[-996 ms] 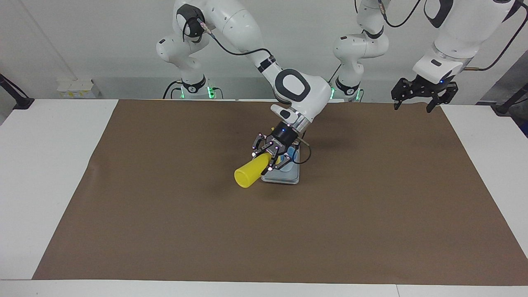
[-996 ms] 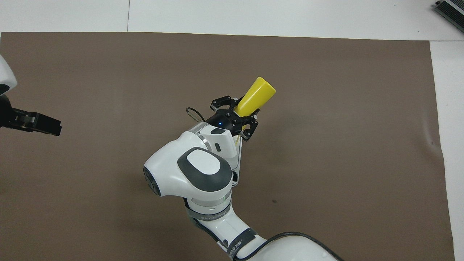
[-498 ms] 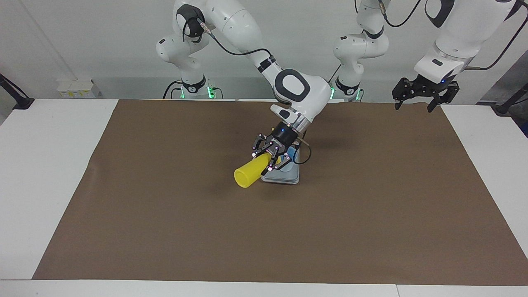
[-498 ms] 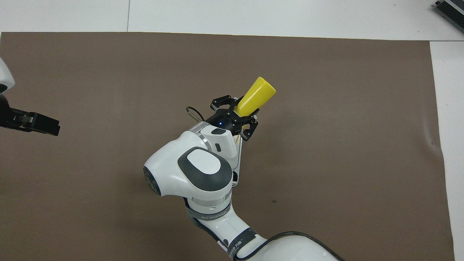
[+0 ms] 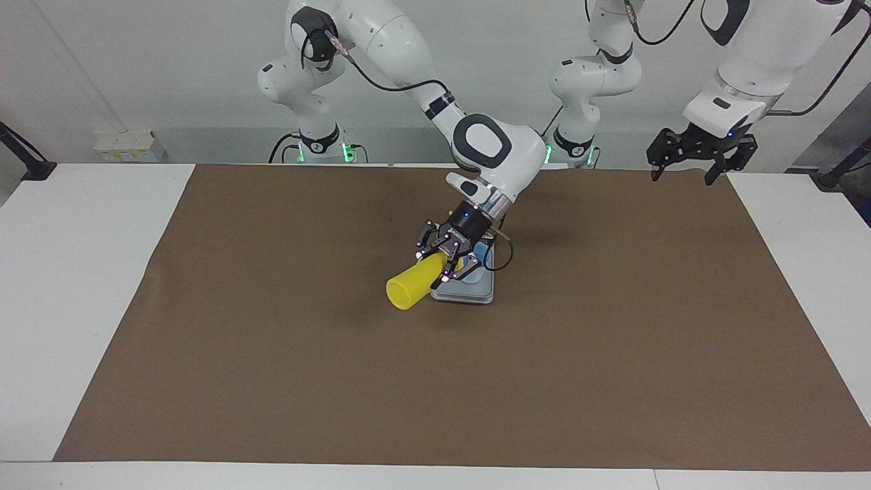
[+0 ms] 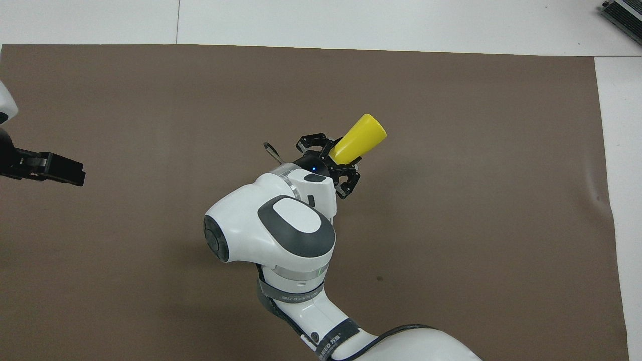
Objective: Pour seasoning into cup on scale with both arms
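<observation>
Facing view: the right gripper [image 5: 450,262] pinches the yellow seasoning bottle [image 5: 412,284], tipped nozzle-down over the light-blue cup [image 5: 482,253], apparently standing on the silver scale [image 5: 468,289] at mid-table on the brown mat [image 5: 272,354]. The left gripper [image 5: 687,170] waits, fingers spread, over the mat's edge at its own end.

Overhead view: the right gripper [image 6: 335,165] clamps the bottle [image 6: 362,138]; the arm hides cup and scale. The left gripper [image 6: 60,170] hangs over the mat.
</observation>
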Robot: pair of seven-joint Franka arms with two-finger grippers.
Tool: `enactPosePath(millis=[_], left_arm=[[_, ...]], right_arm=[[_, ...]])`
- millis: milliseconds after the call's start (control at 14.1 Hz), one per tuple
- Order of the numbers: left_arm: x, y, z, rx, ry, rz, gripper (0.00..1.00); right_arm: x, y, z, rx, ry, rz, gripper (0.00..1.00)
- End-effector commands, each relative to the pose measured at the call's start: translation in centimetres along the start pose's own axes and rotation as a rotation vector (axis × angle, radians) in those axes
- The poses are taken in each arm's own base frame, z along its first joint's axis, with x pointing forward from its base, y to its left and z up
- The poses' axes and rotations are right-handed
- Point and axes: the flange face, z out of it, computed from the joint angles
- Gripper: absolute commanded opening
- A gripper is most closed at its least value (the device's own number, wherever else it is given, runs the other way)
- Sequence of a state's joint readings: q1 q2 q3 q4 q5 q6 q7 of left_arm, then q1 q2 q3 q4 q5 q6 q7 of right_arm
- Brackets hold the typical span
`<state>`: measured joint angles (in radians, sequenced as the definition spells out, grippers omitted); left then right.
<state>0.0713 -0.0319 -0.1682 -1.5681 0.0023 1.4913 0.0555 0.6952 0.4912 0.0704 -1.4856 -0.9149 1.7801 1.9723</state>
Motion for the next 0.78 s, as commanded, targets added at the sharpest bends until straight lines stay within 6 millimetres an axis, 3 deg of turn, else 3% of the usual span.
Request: enactPosePath(millis=[0,285,569,711], left_arm=[[-0.8,-0.5,0.1,-0.022,0.016,-0.025,1.00],[-0.7,-0.5,0.0,-0.022,0.024,-0.027,1.00],[-0.4,0.5,0.6,-0.019,0.028,-0.012,1.00],[0.4,2.6,1.2,-0.023,0.036,-0.005,1.00]], right_arm=[[5.0,2.0,-0.1,0.001,-0.121,0.100,0.00],[8.7,6.1,2.3,-0.058,-0.268,0.200,0.00],[12.4,8.2,5.3,-0.172,-0.461,0.358,0.00],[13.5,8.9,6.7,-0.212,-0.527,0.400,0.00]])
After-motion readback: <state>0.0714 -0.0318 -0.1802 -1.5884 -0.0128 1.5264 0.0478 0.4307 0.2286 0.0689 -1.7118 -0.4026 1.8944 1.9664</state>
